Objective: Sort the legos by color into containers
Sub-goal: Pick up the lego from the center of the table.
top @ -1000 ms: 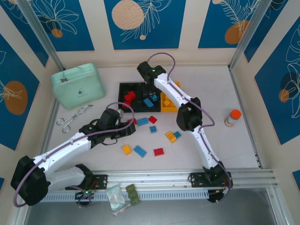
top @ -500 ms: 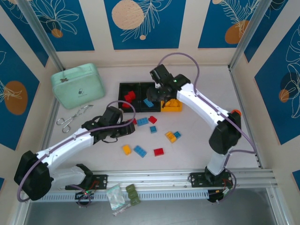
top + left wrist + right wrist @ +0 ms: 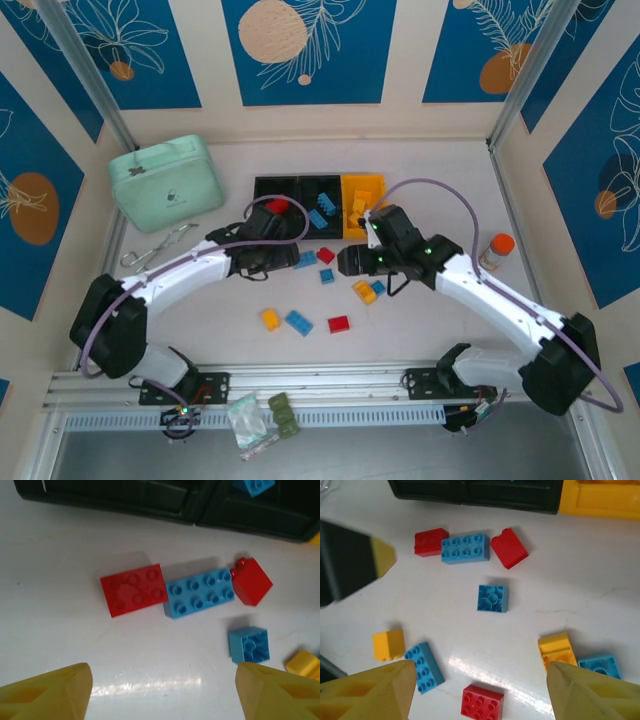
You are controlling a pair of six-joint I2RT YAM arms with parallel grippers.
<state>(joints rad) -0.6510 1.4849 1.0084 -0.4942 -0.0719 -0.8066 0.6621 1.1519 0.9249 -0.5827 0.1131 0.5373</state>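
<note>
Changed: right pincer (image 3: 347,261) pulled back from the containers (image 3: 275,181) and is now over the loose legos (image 3: 492,598), wide open, empty.
Also: left pincer (image 3: 162,682) slid forward, spread over red lego (image 3: 134,590) on the bench (image 3: 50,630).
Meaning: next picks lining up.

A pale, glossy tabletop (image 3: 450,180) fills the middle of the frame, with glare on its surface. Cream walls carry blue panels (image 3: 305,50) with leaves and peach circles. Aluminium posts (image 3: 85,70) slant at upper left and right; a metal rail (image 3: 330,378) crosses the bottom.
</note>
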